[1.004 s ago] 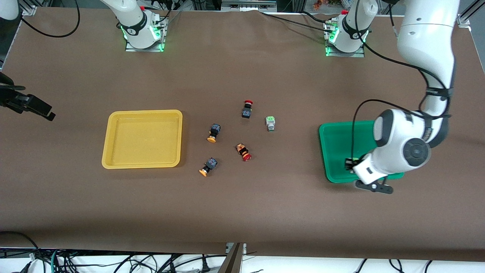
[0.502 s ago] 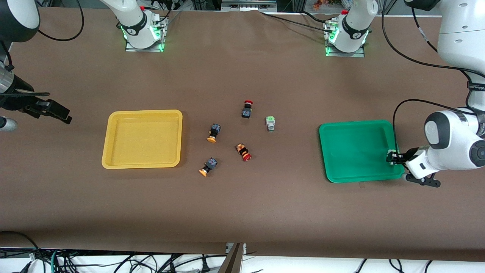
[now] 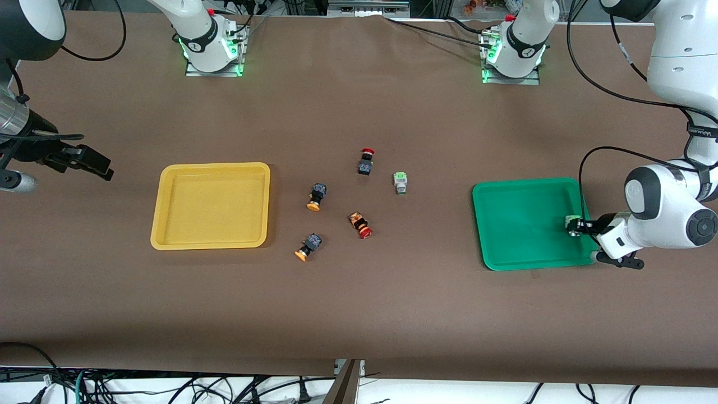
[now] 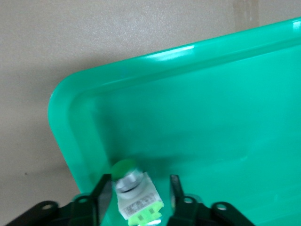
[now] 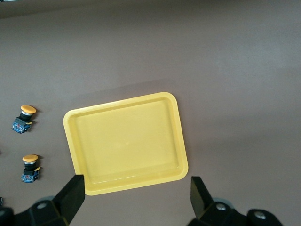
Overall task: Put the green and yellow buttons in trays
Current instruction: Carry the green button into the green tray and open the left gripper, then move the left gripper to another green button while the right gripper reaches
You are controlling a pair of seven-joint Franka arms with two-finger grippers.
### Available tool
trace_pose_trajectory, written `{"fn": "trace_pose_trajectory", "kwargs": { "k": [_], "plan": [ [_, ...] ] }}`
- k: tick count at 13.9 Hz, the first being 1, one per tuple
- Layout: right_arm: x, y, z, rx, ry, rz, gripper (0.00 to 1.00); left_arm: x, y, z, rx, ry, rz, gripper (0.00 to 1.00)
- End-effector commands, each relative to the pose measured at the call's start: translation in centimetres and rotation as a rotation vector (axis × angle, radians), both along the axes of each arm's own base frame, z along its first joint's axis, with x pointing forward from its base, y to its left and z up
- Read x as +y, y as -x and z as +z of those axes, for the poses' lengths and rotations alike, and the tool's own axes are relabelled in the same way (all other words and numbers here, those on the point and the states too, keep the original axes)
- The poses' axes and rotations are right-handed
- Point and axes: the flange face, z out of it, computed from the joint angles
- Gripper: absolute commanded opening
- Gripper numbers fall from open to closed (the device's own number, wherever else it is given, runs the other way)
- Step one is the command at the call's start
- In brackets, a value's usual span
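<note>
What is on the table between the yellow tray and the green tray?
In the front view, five buttons lie between the yellow tray and the green tray: two yellow buttons, two red buttons and one green button.

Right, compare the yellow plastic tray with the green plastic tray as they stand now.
The yellow plastic tray holds nothing; the green plastic tray has a green-capped pushbutton in it, between the left tool's parted fingers. The yellow tray lies toward the right arm's end of the table, the green tray toward the left arm's. Both are shallow rectangles with rounded corners and raised rims.
</note>
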Motion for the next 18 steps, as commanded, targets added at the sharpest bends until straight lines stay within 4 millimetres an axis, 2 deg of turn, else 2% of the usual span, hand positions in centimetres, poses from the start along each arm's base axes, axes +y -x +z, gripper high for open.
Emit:
{"fn": "trace_pose_trajectory", "kwargs": {
  "k": [1,2,4,5,9,12,14,17,18],
  "plan": [
    [0.0,0.4,0.7,0.0,-0.002,-0.009,0.99,-1.3,-0.8,2.1,-0.027,-0.014,0.022,1.0],
    [0.2,0.4,0.5,0.003,-0.001,-0.006,0.99,-2.6,-1.4,3.1,-0.043,-0.01,0.024,1.0],
    [0.6,0.4,0.6,0.002,-0.002,0.0,0.99,-7.1,-2.3,5.4,-0.075,0.011,0.019,1.0],
    [0.7,0.5,0.8,-0.002,-0.002,0.001,0.99,-10.0,-2.6,6.3,-0.084,0.029,0.023,1.0],
    [1.1,0.4,0.5,0.006,0.002,0.009,0.99,-20.7,-2.2,7.6,-0.064,0.073,0.107,1.0],
    [2.2,0.6,0.5,0.012,0.002,0.027,0.99,-29.5,-0.5,7.4,-0.036,0.043,0.151,1.0],
    [2.3,0.7,0.7,0.009,0.001,0.031,0.99,-35.0,1.2,6.6,-0.019,0.025,0.154,1.0],
    [2.2,1.0,0.7,0.03,0.008,0.032,0.99,-41.0,3.7,4.8,-0.01,0.004,0.197,1.0],
    [2.2,0.9,0.6,0.032,0.011,0.034,0.99,-42.4,4.4,4.5,-0.008,-0.001,0.207,1.0]
  ]
}}
